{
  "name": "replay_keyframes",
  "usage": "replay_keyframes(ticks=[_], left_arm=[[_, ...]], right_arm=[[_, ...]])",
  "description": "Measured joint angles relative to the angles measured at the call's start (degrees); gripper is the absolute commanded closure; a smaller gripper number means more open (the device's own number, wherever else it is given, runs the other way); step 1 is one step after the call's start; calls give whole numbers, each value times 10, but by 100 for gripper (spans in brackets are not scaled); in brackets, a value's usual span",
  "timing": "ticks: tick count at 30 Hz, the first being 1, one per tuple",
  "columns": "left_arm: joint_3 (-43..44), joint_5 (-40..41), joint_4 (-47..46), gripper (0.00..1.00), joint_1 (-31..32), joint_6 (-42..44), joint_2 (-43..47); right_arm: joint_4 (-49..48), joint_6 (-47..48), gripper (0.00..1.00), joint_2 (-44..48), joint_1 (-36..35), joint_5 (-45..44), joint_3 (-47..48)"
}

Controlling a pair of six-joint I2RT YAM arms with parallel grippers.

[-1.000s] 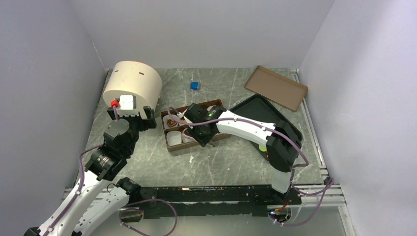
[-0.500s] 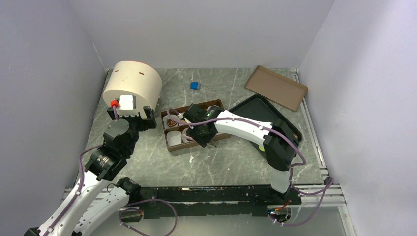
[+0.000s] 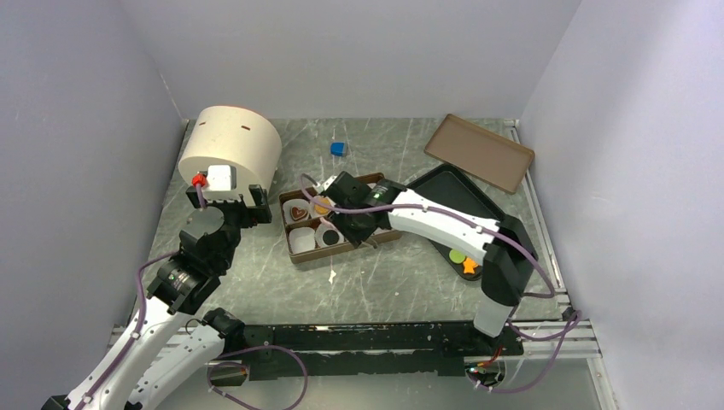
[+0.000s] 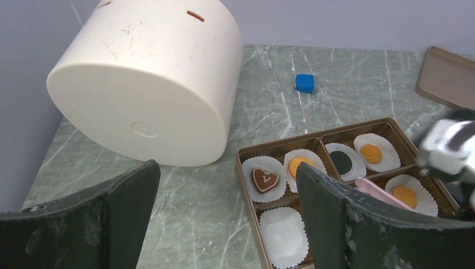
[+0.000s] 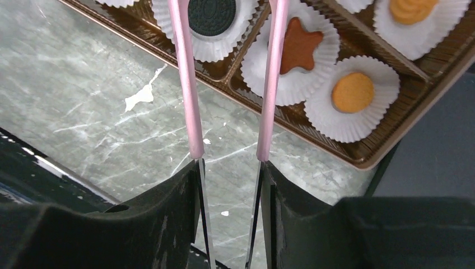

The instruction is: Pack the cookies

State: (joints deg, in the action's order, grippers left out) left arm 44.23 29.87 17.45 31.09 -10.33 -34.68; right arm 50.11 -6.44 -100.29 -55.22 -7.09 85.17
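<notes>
Cookies [image 5: 300, 45], likely light and brittle, sit in paper cups [image 5: 386, 89] inside the brown box [image 4: 313, 136]. Above it, the right gripper [image 5: 229, 174] clamps pink tweezers [image 5: 187, 84]; beside it, the left gripper [image 4: 227, 168] gapes wide. A gentle pinch across the edges looks best.

My left arm [image 3: 183, 278] sits folded at the lower left of the top view, left gripper [image 4: 227, 185] spread wide. My right arm [image 3: 444, 224] reaches from lower right to centre, right gripper [image 5: 229, 174] pinching pink tweezers [image 5: 187, 84].
</notes>
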Motion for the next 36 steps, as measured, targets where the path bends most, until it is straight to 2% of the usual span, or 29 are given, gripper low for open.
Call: replay_keyframes(ticks=[8,14,22,27,36], left_arm=[[0,0,0,4,0,0,1],[0,0,0,4,0,0,7],[0,0,0,4,0,0,9],[0,0,-2,4,0,0,12],[-4,0,-4,4,0,0,12]], right_arm=[[37,-73,58,63,34,-46,-1],[75,-142,59,121,120,-60,-36],[108,-222,58,208,223,-57,-130],[119,-258,58,227,296,-46,-188],[125,-284,59,253,374,-43,-242]])
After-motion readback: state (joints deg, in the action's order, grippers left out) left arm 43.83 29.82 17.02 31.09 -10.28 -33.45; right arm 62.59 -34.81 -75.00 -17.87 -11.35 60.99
